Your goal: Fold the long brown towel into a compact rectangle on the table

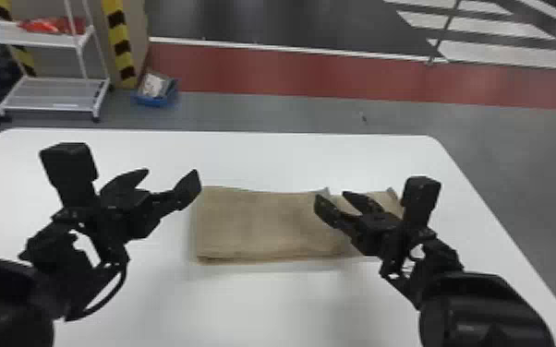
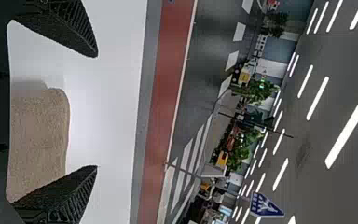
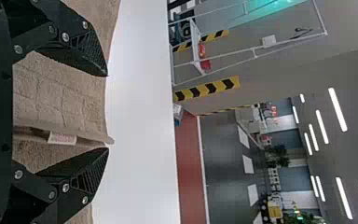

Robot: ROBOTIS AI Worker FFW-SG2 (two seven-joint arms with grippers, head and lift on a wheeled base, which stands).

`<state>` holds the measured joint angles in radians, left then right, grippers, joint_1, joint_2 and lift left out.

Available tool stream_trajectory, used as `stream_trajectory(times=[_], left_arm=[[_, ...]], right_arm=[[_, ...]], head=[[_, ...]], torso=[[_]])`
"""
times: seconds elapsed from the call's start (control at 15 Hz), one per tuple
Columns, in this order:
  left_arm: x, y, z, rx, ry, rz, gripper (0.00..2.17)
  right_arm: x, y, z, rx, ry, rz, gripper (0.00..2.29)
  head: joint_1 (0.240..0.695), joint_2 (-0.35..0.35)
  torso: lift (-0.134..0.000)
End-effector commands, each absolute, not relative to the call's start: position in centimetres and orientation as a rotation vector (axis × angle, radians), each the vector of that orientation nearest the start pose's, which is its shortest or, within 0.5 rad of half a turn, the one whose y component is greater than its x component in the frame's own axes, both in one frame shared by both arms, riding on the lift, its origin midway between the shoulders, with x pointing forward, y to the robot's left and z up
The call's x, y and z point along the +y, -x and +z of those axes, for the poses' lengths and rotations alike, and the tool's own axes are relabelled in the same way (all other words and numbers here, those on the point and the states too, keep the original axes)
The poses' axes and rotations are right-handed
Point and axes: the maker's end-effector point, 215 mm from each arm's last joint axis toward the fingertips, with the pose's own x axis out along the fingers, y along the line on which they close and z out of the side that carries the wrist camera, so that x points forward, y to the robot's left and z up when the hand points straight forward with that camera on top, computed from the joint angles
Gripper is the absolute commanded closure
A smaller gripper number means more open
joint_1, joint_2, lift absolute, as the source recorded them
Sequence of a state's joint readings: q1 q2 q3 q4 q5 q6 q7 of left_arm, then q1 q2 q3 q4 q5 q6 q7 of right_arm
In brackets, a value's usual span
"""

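Brown towel (image 1: 254, 226) laid part-folded on white table (image 1: 263, 309). Light, soft, limp material expected; sag likely if lifted at one point, so upper layer best pinched at free edge (image 3: 91, 135) near tag (image 3: 61, 139). Right gripper (image 1: 331, 196) angled inward at that edge, fingers spread, nothing grasped (height above cloth hard to judge). Left gripper (image 1: 171, 171) positioned by towel's left end, spread and unloaded.
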<state>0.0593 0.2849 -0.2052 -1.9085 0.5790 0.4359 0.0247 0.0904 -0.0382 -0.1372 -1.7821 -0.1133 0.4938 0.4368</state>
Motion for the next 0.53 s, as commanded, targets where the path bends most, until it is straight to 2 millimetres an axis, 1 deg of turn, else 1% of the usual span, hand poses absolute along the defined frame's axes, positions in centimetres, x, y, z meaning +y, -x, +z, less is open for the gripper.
stream_trajectory(times=[0.0,0.07,0.13,0.27,0.4,0.47], left_arm=[[15.3,-54.1,-35.1,0.264,0.248,-0.32,0.03],[16.3,-53.9,-35.4,0.262,0.258,-0.312,0.03],[16.5,-54.0,-35.2,0.255,0.263,-0.312,0.03],[16.9,-54.0,-35.1,0.244,0.27,-0.307,0.03],[16.7,-53.9,-35.2,0.244,0.274,-0.312,0.03],[16.6,-54.0,-35.4,0.248,0.277,-0.312,0.03]], right_arm=[[-19.3,-54.0,-42.8,0.426,-0.149,0.33,0.41],[-19.2,-53.9,-43.5,0.45,-0.134,0.319,0.41],[-19.4,-53.7,-44.0,0.464,-0.132,0.309,0.41],[-20.4,-53.6,-44.3,0.47,-0.114,0.262,0.41],[-20.9,-53.7,-44.2,0.459,-0.105,0.241,0.41],[-21.1,-53.8,-43.3,0.415,-0.095,0.233,0.41]], head=[[0.695,-0.1],[0.695,-0.079],[0.695,-0.062],[0.695,-0.041],[0.695,-0.037],[0.695,-0.039]], torso=[[-0.124],[-0.124],[-0.124],[-0.124],[-0.124],[-0.124]])
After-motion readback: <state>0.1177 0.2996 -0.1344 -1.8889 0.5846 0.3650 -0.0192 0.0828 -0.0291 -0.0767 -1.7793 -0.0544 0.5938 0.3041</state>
